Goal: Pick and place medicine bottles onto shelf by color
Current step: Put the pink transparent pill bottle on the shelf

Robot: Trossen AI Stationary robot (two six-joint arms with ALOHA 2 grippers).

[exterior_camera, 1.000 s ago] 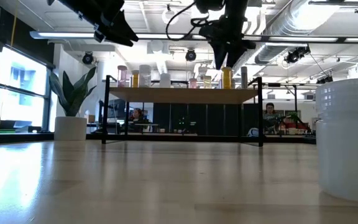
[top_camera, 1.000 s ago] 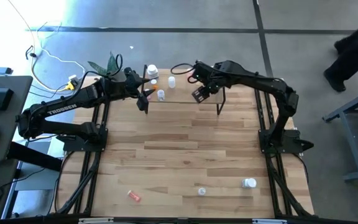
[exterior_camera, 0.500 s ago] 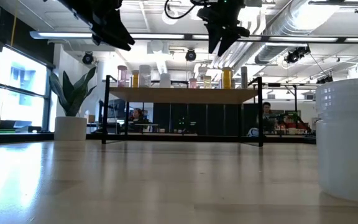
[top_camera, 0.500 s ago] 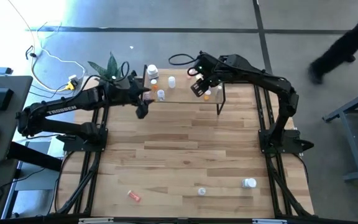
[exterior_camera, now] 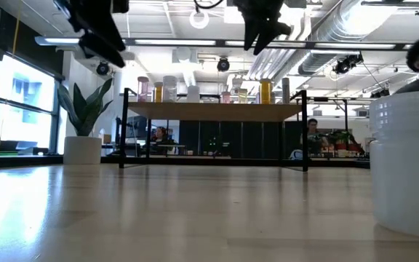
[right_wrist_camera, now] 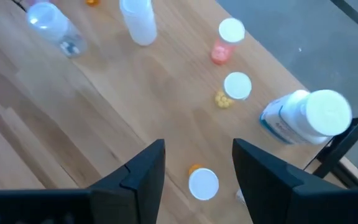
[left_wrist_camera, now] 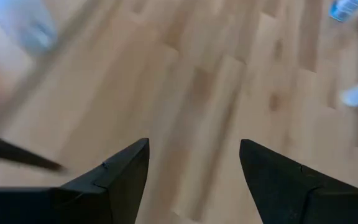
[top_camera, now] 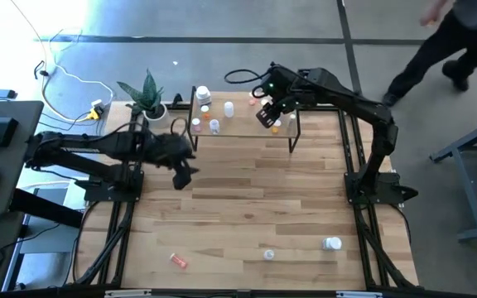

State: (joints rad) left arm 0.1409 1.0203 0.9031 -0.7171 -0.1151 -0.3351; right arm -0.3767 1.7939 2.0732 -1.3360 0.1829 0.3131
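Note:
The shelf (top_camera: pixel 243 132) is a low wood board on black legs at the table's far middle; it also shows in the low view (exterior_camera: pixel 213 110). Several small bottles stand on it: white (top_camera: pixel 203 95), clear (top_camera: pixel 214 126), orange (top_camera: pixel 277 126). My right gripper (top_camera: pixel 265 116) hovers open and empty above the shelf's right part, over an orange white-capped bottle (right_wrist_camera: pixel 202 182). My left gripper (top_camera: pixel 185 174) is open and empty (left_wrist_camera: pixel 194 168) over bare table, near of the shelf's left end. Three bottles lie near the table's near edge: pink (top_camera: pixel 178 261), small white (top_camera: pixel 269 254), white (top_camera: pixel 332 243).
A potted plant (top_camera: pixel 147 95) stands at the far left beside the shelf. A large white bottle (exterior_camera: pixel 409 160) stands close to the low camera. A person (top_camera: pixel 445 41) walks past beyond the table's far right corner. Bare planks (top_camera: pixel 247 199) lie between the shelf and the near bottles.
My left gripper has drawn back from the shelf's left end toward the table's near edge and a little left. My right gripper has risen above the orange bottle on the shelf's right part and shifted slightly toward the far edge. The person has walked on toward the table's far right corner.

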